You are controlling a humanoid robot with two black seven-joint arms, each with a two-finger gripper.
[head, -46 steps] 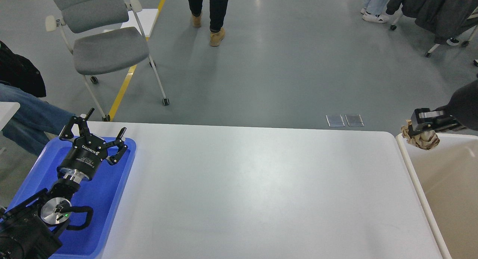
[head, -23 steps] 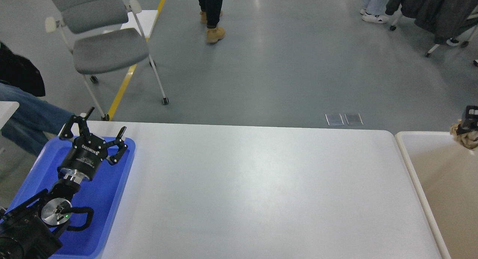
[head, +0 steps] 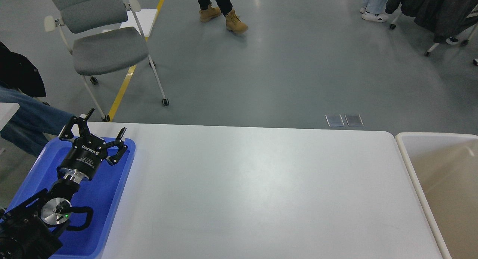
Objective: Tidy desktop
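Observation:
The desktop [head: 254,192] is a wide white tabletop with rounded corners, and nothing lies on its visible surface. My left gripper [head: 95,130] is open and empty, hovering over the far end of a blue tray [head: 112,188] at the table's left edge. My right gripper and arm are out of view. The crumpled brown paper seen earlier is also out of view.
A cream-white rimmed bin [head: 414,169] stands against the table's right edge. A grey wheeled chair [head: 104,46] stands on the floor beyond the far left corner. A seated person's legs [head: 26,117] are at the left. Another person [head: 224,12] walks further back.
My right gripper, shut on a crumpled brown paper ball over the bin's far corner, moved right and left the view with it. The walking person stepped right. My left arm stayed still.

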